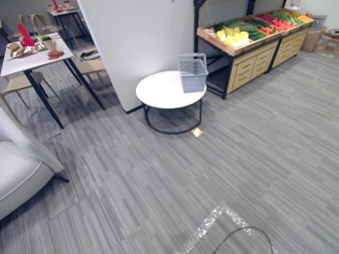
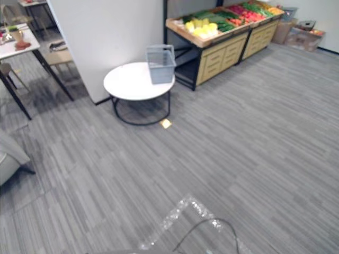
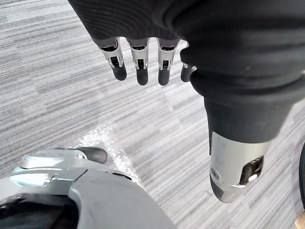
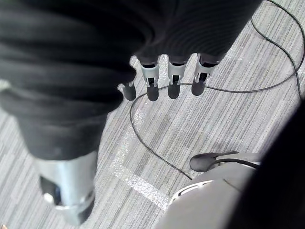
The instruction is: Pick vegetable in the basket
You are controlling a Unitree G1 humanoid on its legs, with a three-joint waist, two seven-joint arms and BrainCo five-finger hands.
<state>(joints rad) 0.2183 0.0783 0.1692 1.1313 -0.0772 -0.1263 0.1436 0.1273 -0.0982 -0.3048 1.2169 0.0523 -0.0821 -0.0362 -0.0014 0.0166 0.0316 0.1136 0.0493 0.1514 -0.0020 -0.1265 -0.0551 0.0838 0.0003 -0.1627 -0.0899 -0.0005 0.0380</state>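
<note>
Grey basket (image 1: 193, 72) on round white table (image 1: 161, 92)

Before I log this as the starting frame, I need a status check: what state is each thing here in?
basket: upright on the round table, nothing visible inside.
vegetables: piled on the wooden stand, none picked yet.
stand drawers: shut.
left hand: open, fingers relaxed, holding nothing.
right hand: open, fingers relaxed, holding nothing.

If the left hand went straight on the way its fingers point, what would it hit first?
Most likely the grey floor: the left hand hangs open, fingers pointing down, with nothing visible between them and it. Depth is unclear.
</note>
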